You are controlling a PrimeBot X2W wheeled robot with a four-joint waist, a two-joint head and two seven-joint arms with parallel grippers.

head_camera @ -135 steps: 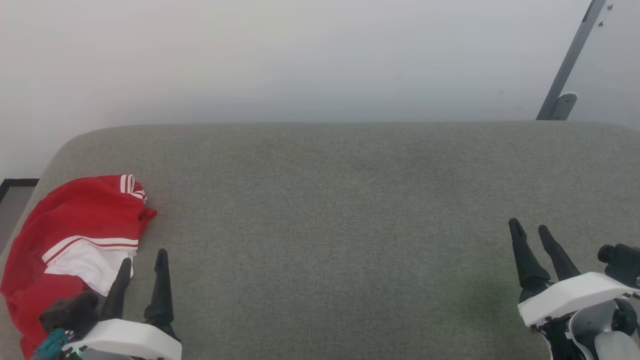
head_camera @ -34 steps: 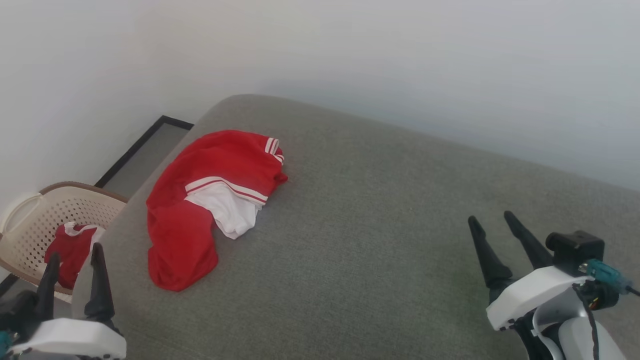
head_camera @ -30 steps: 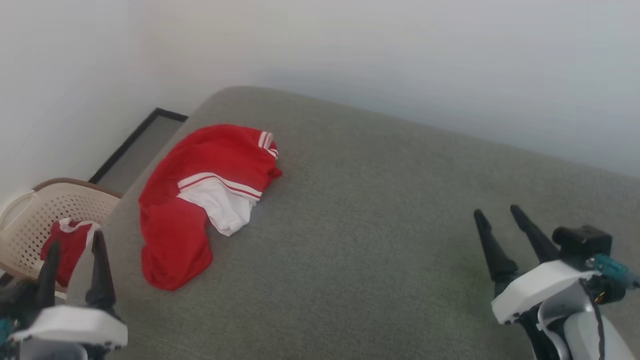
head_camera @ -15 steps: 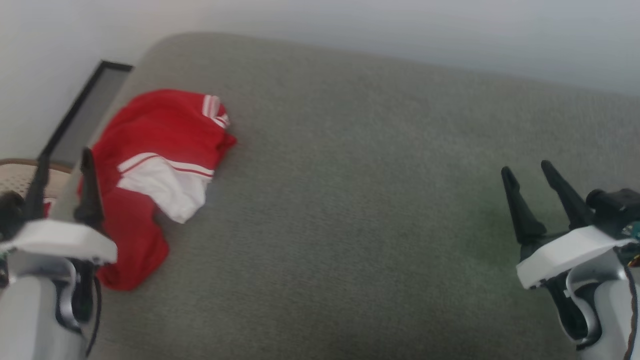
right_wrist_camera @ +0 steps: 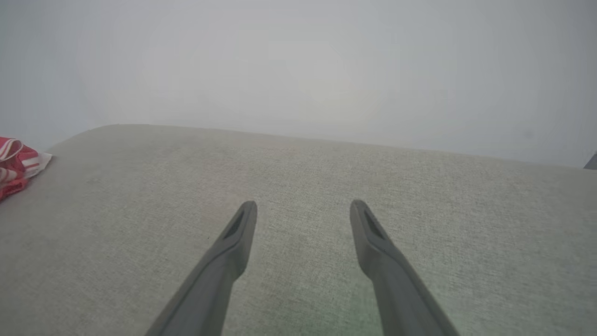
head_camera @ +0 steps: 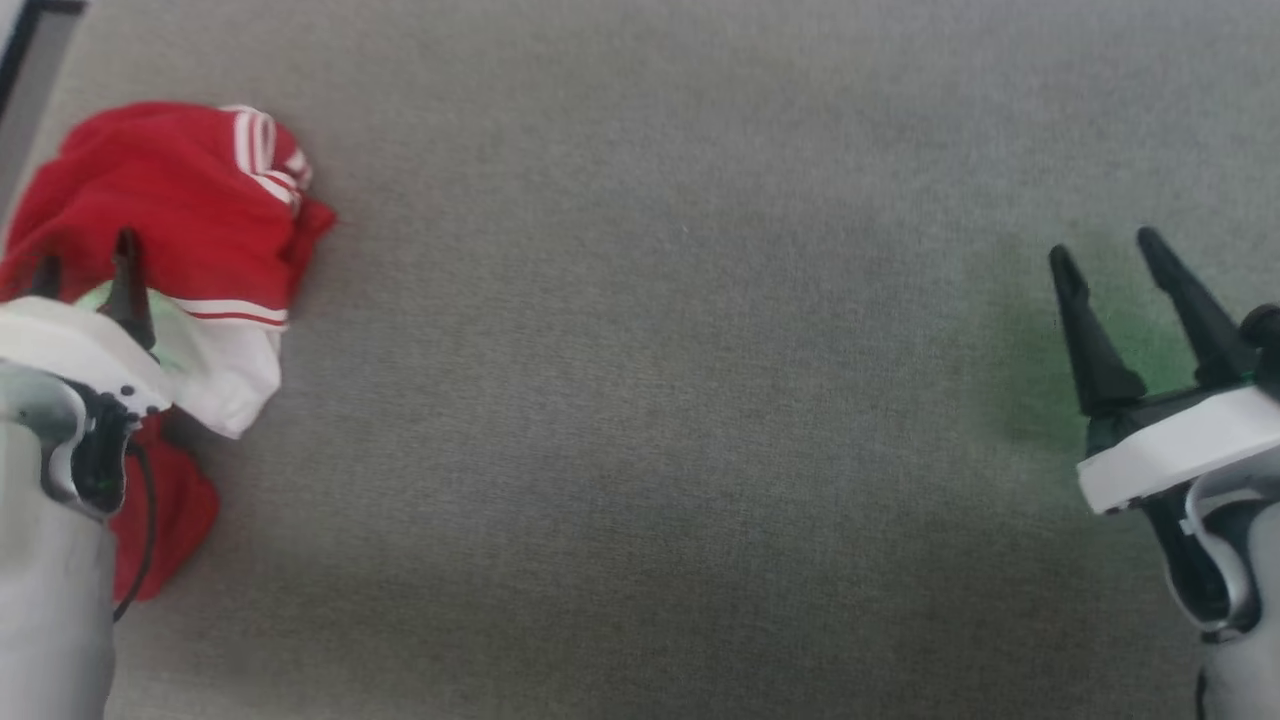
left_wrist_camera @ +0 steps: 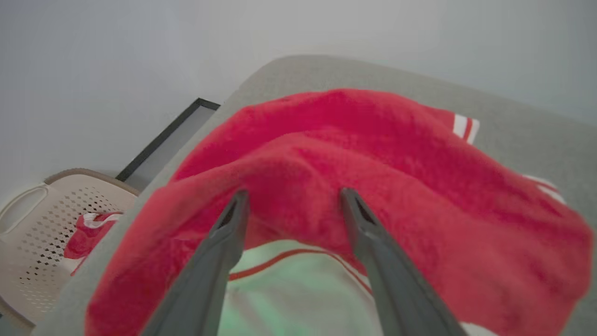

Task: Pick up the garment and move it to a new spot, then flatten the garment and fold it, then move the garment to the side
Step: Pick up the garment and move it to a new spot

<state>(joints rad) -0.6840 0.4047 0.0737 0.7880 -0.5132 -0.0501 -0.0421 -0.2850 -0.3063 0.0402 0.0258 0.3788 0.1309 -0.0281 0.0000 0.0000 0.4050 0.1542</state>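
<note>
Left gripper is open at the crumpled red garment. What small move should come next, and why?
Probably ease the left gripper down onto the raised red fold of the garment and close. Its fingers stand open right at that fold, with nothing gripped yet. The right gripper is open over the grey cushion, far from the cloth.

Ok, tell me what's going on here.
The robot looks set to grab the garment, which lies crumpled at the left end of the grey cushion. Its left gripper is open right over the red cloth, nothing gripped yet. The right gripper hovers open over the cushion far to the right.
</note>
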